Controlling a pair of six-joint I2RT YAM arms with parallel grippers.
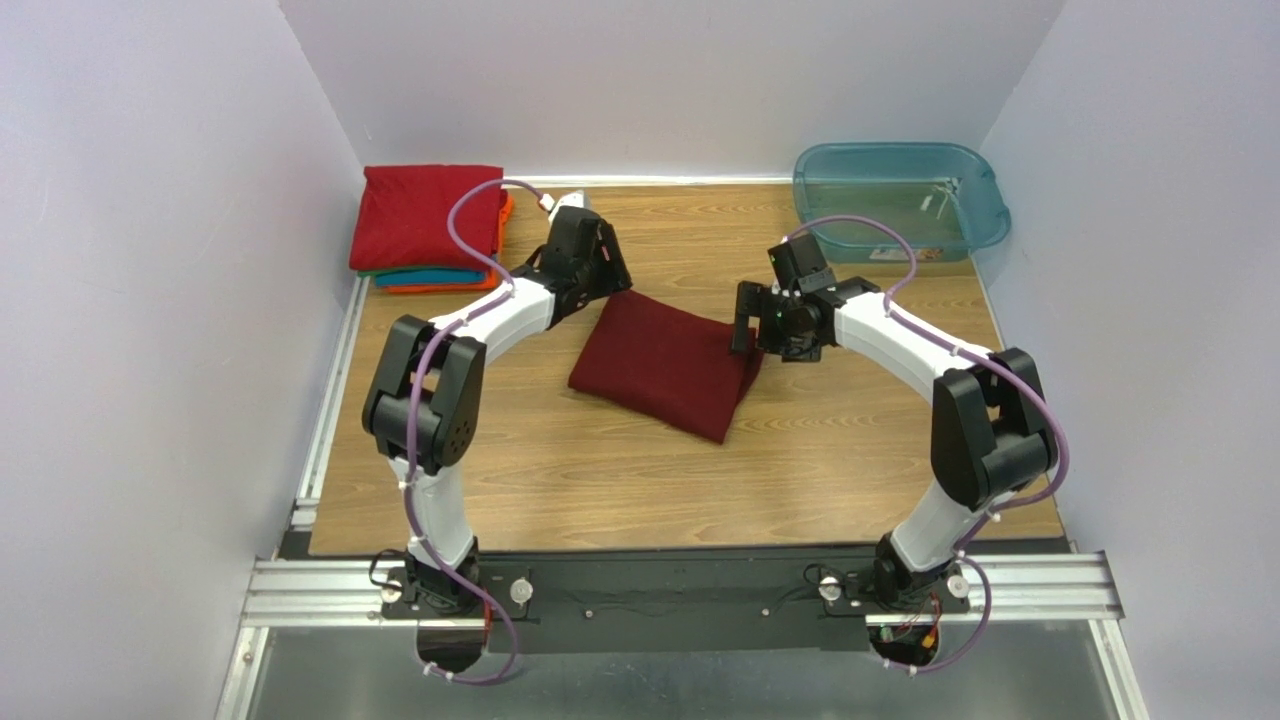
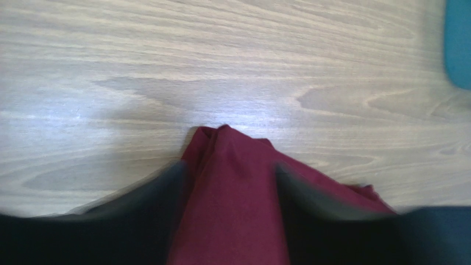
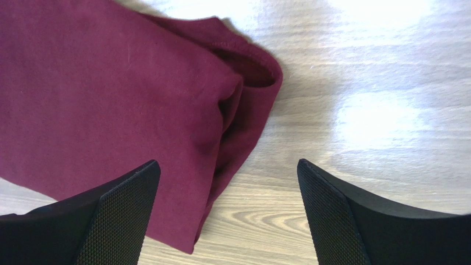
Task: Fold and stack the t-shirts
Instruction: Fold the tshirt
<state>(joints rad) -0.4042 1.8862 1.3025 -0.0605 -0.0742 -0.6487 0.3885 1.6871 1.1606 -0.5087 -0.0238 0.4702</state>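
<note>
We find the maroon t-shirt [image 1: 661, 365] folded mid-frame but not yet on the upper-left stack [image 1: 428, 218]; the right gripper [image 3: 228, 165] is spread and empty, the left gripper [image 2: 229, 168] straddles the shirt, its grip we cannot tell.

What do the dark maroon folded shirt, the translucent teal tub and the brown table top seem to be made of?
Dark maroon folded shirt: soft matte cloth, perhaps cotton knit; it creases and has a stitched hem. Translucent teal tub: probably plastic, smooth; one can see through its walls. Brown table top: wood or wood-look laminate, slightly glossy; grain lines and light glare show.
</note>
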